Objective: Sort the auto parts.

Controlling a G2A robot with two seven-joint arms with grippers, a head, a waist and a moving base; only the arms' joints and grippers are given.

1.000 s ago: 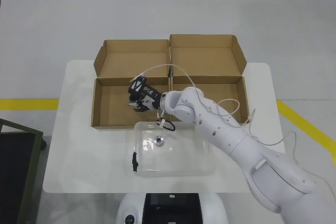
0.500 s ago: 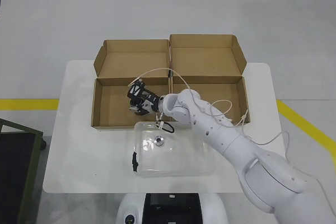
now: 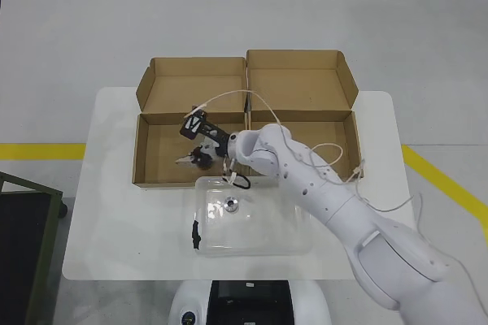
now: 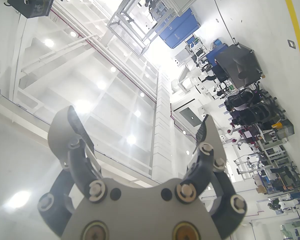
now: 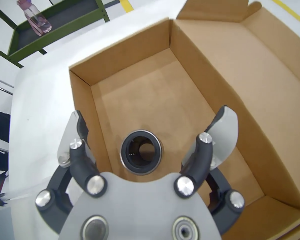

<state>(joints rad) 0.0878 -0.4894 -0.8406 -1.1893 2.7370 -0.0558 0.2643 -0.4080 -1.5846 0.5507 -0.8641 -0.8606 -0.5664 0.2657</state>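
Observation:
My right gripper (image 5: 151,116) hangs open over the left cardboard box (image 5: 120,58), near its front wall. Below it, between the spread fingers, a black ring-shaped part with a metal rim (image 5: 141,152) lies in the box. From above, the right gripper (image 3: 189,146) shows over the left box (image 3: 156,166). My left gripper (image 4: 138,116) points up at the ceiling, open with nothing between its fingers. A clear tray (image 3: 268,236) in front of the boxes holds a small round metal part (image 3: 229,206) and a black part (image 3: 195,236) at its left edge.
A second open cardboard box (image 3: 342,142) stands to the right of the first; both lids lie folded back. The white table (image 3: 114,227) has bare room to the left of the tray. A green shelf with a pink bottle (image 5: 36,18) stands beside the table.
The right gripper's fingers have spread apart over the left box, and the wrist has turned slightly. The ring-shaped part now sits free below it.

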